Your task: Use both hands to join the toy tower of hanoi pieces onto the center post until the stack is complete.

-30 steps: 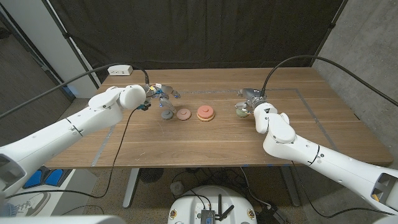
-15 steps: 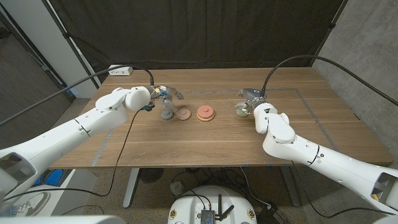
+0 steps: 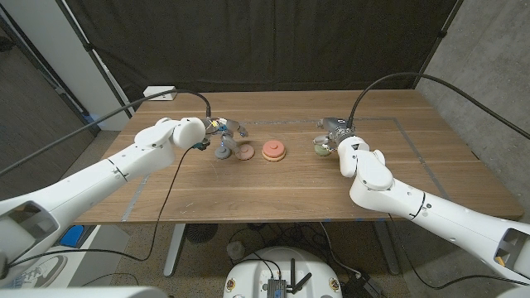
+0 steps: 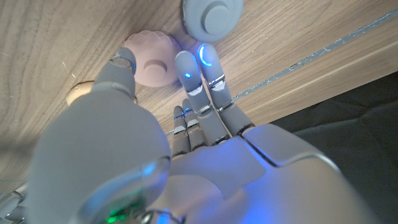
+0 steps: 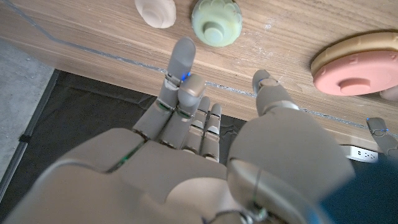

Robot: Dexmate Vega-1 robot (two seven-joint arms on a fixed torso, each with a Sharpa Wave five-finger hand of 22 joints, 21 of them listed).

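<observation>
Centrally, salmon disc (image 3: 273,149) tops tan base (image 5: 359,46).

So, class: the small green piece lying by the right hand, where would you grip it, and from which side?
Grip the green piece around its scalloped outer rim, coming down from above. It lies flat on the table with its raised knob facing up, so the rim is free all round. The right hand is nearest, and a cream piece lies beside it.

We find no legible text, label, brand, number or sign on any item in these views.
</observation>
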